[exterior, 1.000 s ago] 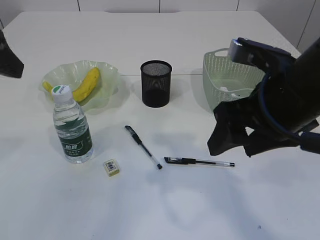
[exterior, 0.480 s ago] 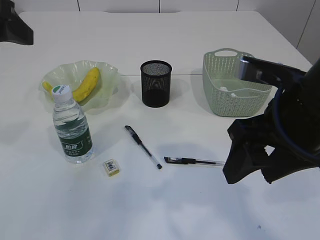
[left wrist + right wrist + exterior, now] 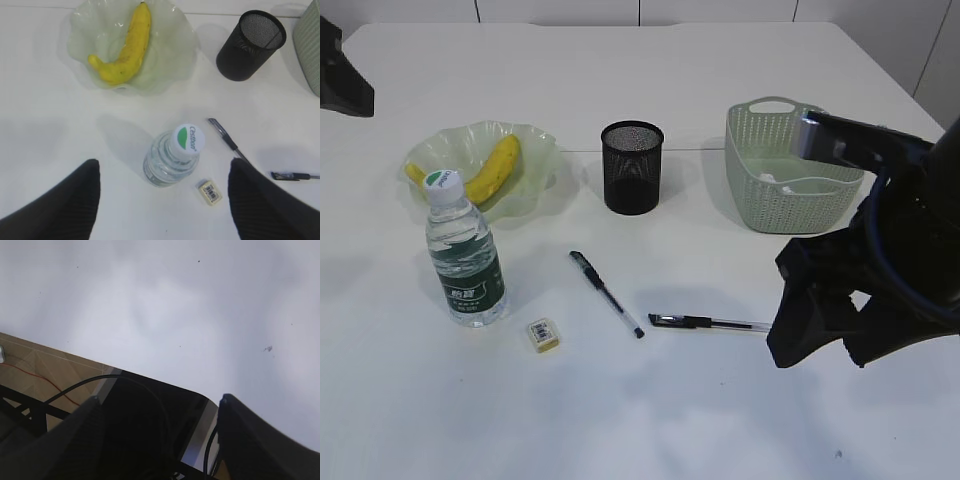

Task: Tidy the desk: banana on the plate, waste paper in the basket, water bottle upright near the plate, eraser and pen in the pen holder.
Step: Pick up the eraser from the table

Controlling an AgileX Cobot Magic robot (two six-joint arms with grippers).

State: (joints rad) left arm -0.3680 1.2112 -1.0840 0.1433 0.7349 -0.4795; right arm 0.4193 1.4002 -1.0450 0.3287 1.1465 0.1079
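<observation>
The nearer pen (image 3: 718,323) lies flat on the desk (image 3: 650,420), its long axis running left to right in the exterior view, and its right end passes out of sight behind the right gripper (image 3: 830,330), which hangs well above the desk, nearer the camera, jaws wide and holding nothing. That makes the right arm plainly the closer one for this pen, and I judge a pinch would need to close across the barrel. A second pen (image 3: 606,294) lies diagonally to its left, with the eraser (image 3: 543,334) further left, near the upright water bottle (image 3: 465,255). The left gripper (image 3: 162,200) hovers high over the bottle, jaws wide and empty. The pen holder (image 3: 632,166) stands behind, well apart. The right wrist view shows only bare tabletop, the desk's edge and floor.
</observation>
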